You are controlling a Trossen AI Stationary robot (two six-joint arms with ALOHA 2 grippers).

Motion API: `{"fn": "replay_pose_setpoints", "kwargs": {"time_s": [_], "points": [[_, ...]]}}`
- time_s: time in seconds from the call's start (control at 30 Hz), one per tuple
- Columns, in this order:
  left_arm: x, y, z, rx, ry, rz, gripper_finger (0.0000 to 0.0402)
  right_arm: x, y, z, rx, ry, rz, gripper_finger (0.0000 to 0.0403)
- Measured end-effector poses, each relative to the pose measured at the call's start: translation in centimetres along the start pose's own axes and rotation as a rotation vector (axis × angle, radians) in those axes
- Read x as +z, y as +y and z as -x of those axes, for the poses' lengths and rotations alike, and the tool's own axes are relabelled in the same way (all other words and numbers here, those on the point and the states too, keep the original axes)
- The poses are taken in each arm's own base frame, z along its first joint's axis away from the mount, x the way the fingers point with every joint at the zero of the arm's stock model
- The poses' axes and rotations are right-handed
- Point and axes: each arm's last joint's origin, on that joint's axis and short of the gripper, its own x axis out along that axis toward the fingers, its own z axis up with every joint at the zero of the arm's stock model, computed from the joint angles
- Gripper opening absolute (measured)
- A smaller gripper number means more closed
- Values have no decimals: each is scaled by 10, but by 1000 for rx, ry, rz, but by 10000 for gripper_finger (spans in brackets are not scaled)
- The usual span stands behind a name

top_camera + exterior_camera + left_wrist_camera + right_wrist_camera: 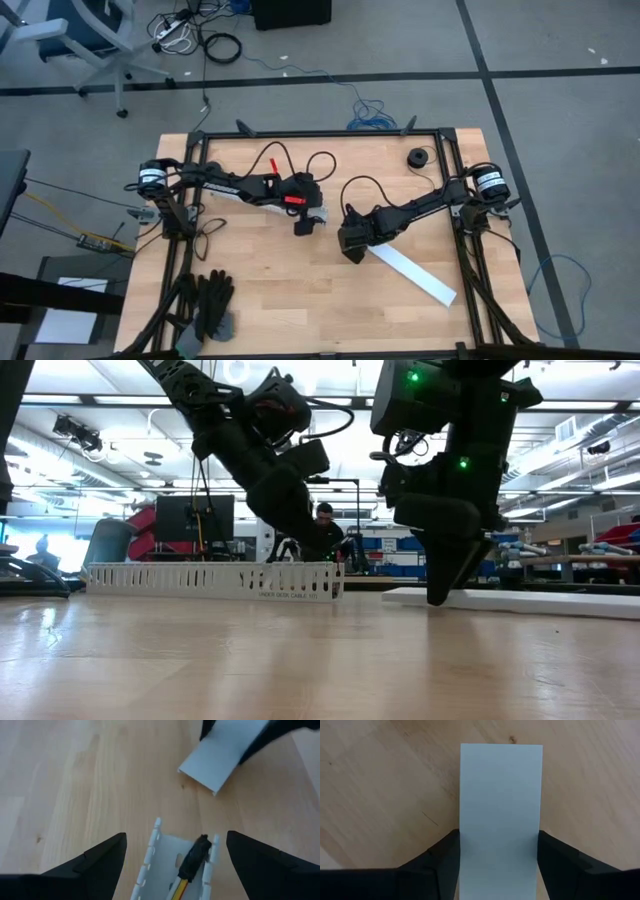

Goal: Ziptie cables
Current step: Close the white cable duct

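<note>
Cables (186, 872): thin bundle lying inside the white slotted channel (150, 855), running lengthwise along its trough. Only the end shows in the left wrist view: a small dark plug (196, 855) with yellow and reddish wires behind it. Plug sits near the channel's open end, angled toward one wall. Rest of the bundle hidden. Not visible in the other views.
</note>
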Motion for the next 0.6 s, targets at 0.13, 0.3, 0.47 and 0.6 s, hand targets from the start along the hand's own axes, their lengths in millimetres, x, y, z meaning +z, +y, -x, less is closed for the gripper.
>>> {"fn": "replay_pose_setpoints", "kwargs": {"time_s": [0.13, 0.3, 0.47, 0.6], "points": [[-3, -2, 0, -43, 26, -77, 321, 0, 0, 0, 6, 6, 14, 212], [-3, -2, 5, -97, 143, -168, 321, 1, -1, 0, 11, 12, 21, 212], [13, 0, 13, -109, 176, -211, 321, 7, -5, -2, 29, 24, 40, 212], [17, 0, 16, -146, 177, -241, 315, 12, -10, -4, 62, 48, 73, 212]]}}
